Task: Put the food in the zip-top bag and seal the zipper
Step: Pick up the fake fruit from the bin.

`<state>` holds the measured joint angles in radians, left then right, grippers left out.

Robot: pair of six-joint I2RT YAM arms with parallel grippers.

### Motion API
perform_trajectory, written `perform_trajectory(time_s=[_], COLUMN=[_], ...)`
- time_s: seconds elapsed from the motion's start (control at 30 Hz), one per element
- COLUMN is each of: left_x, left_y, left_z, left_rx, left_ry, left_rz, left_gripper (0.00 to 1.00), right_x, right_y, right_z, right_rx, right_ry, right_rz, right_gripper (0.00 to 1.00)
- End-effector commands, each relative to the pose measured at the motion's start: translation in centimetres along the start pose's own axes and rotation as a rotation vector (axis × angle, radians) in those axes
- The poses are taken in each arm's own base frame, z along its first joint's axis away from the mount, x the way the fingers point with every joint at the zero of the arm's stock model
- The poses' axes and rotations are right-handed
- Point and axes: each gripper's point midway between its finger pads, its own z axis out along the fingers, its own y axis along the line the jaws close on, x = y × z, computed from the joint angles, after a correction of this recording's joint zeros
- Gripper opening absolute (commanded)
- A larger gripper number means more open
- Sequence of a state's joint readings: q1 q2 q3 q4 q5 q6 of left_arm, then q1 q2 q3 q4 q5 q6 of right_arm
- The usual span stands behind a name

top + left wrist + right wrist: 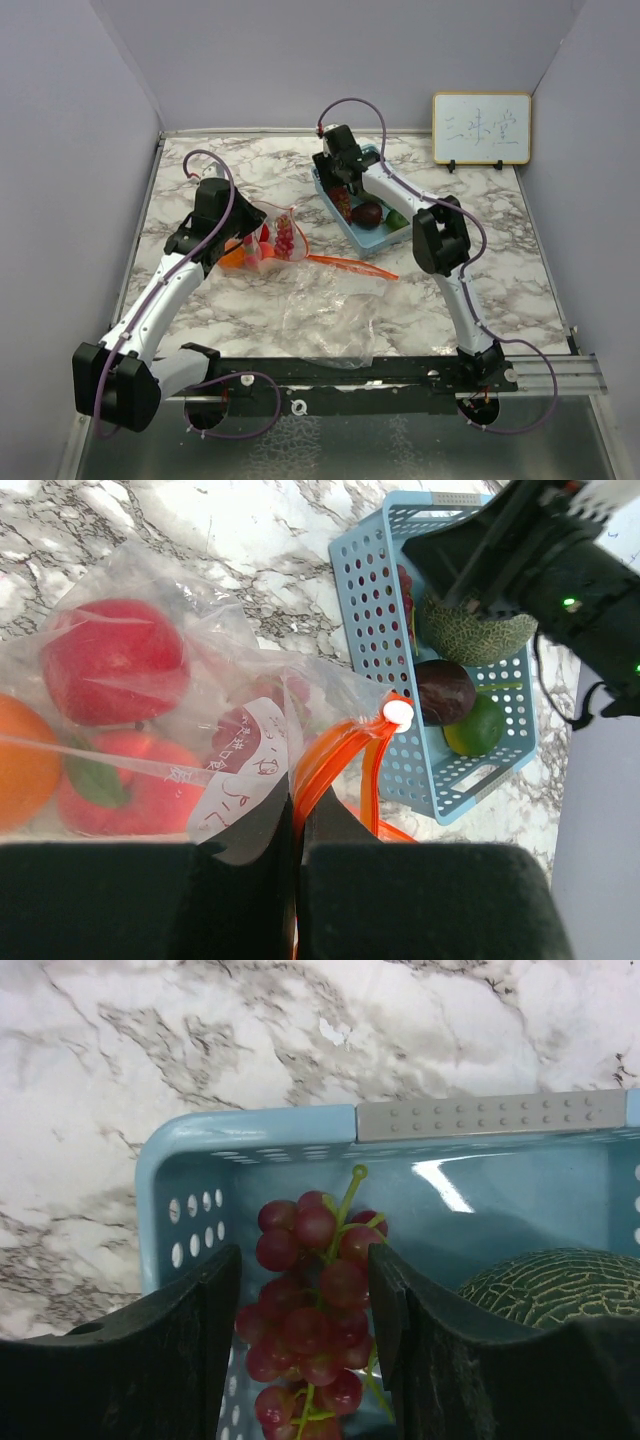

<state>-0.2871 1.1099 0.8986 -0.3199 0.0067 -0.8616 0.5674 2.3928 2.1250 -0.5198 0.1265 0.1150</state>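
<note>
My left gripper (298, 805) is shut on the orange zipper strip (335, 755) of the clear zip-top bag (272, 240) and holds its mouth up. In the bag lie a red apple (115, 660), an orange (20, 765) and another red fruit (130, 780). My right gripper (305, 1260) is down in the blue mesh basket (250, 1125), its fingers part open on both sides of a red grape bunch (315, 1300). The grey-green melon (555, 1285) lies beside it. A dark purple fruit (445, 692) and a yellow-green fruit (478, 725) are also in the basket.
The basket (357, 237) stands at the table's back middle, right of the bag. The bag's loose clear plastic (330, 305) spreads over the marble top towards the near edge. A small whiteboard (481, 128) leans on the back wall at the right. Grey walls close in both sides.
</note>
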Motion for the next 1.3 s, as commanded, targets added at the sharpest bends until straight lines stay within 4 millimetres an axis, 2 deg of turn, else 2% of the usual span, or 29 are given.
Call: perform_trajectory(time_s=[0.0,0.17,0.4,0.5,0.6,0.73,0.83,0.93,1.03,1.1,1.17,1.27], left_x=[-1.7,-1.8,-2.3,-2.3,-2.3,-2.5,-2.6,-2.7,-2.7,-2.8,-2.9,-3.0], left_y=[-1.5,-1.5,-1.8,-1.8,-1.7,-1.7,-1.8,-1.6,-1.5,-1.7,-1.7,-1.7], left_z=[-0.1,0.3,0.6,0.7,0.7,0.8,0.7,0.5,0.5,0.5,0.5,0.5], left_rx=[0.048,0.038,0.034,0.032,0.029,0.028,0.029,0.019,0.018,0.023,0.024,0.027], left_ry=[-0.038,-0.031,-0.031,-0.030,-0.029,-0.032,-0.033,-0.037,-0.040,-0.044,-0.044,-0.047], left_rz=[0.002,0.003,0.014,0.017,0.015,0.018,0.024,0.027,0.026,0.024,0.023,0.022], left_gripper=[0.00,0.00,0.00,0.00,0.00,0.00,0.00,0.00,0.00,0.00,0.00,0.00], right_x=[4.0,6.4,11.1,12.9,12.8,12.1,13.8,15.1,14.5,13.4,11.6,7.4], right_y=[0.2,-0.1,0.0,-1.3,-3.1,-3.3,-3.2,-3.4,-3.8,-4.3,-4.6,-4.9], right_z=[1.1,1.9,2.7,3.1,2.9,3.0,3.4,3.6,3.5,3.3,2.9,1.6], right_rx=[-0.046,-0.049,-0.064,0.001,0.093,0.082,0.078,0.085,0.096,0.111,0.126,0.136], right_ry=[0.121,0.193,0.332,0.389,0.397,0.385,0.434,0.464,0.449,0.424,0.377,0.271], right_rz=[-0.047,-0.074,-0.097,-0.123,-0.134,-0.127,-0.134,-0.141,-0.144,-0.136,-0.134,-0.134], right_gripper=[0.54,0.55,0.58,0.59,0.58,0.58,0.56,0.44,0.25,0.14,0.08,0.02])
